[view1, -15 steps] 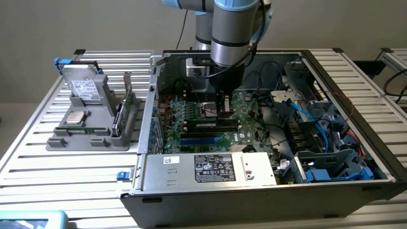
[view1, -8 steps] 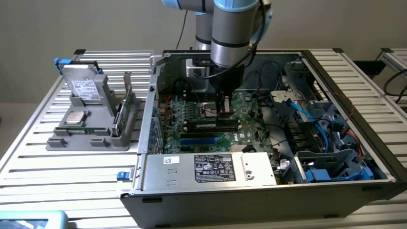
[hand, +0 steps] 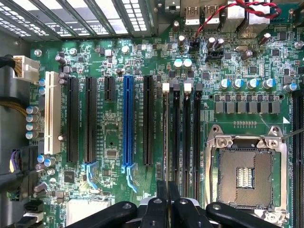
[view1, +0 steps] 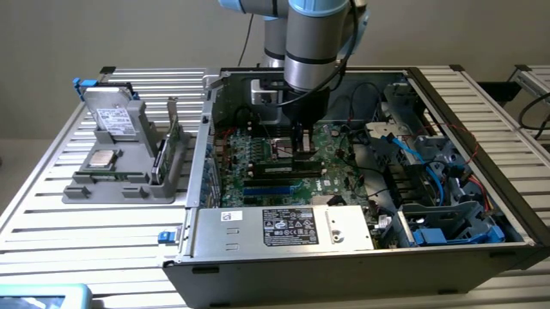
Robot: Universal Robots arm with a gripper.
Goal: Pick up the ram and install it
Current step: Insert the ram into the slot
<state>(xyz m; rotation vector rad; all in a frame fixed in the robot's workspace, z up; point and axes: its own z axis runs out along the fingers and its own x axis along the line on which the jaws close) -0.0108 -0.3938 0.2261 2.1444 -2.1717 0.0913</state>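
Note:
The ram (view1: 288,169) stands on edge in a memory slot on the green motherboard (view1: 257,154), its dark chips and pale label facing the front of the case. In the wrist view the ram (hand: 165,137) is a thin grey-green strip filling the slot with the white latch. My gripper (view1: 301,154) hangs straight down inside the open computer case, its tips at the ram's top edge. The black fingers (hand: 162,194) are closed on the ram's top edge, so the gripper (hand: 168,187) is shut over that slot. The thin ram shows between the fingers.
Three black memory slots (hand: 187,137) lie beside the filled one, next to the open processor socket (hand: 247,171). A grey holder (view1: 112,183) at the exterior view's left carries another green stick (view1: 174,145), a silver chip (view1: 103,158) and a drive (view1: 116,119). Cables (view1: 404,161) and the power supply (view1: 284,225) crowd the case.

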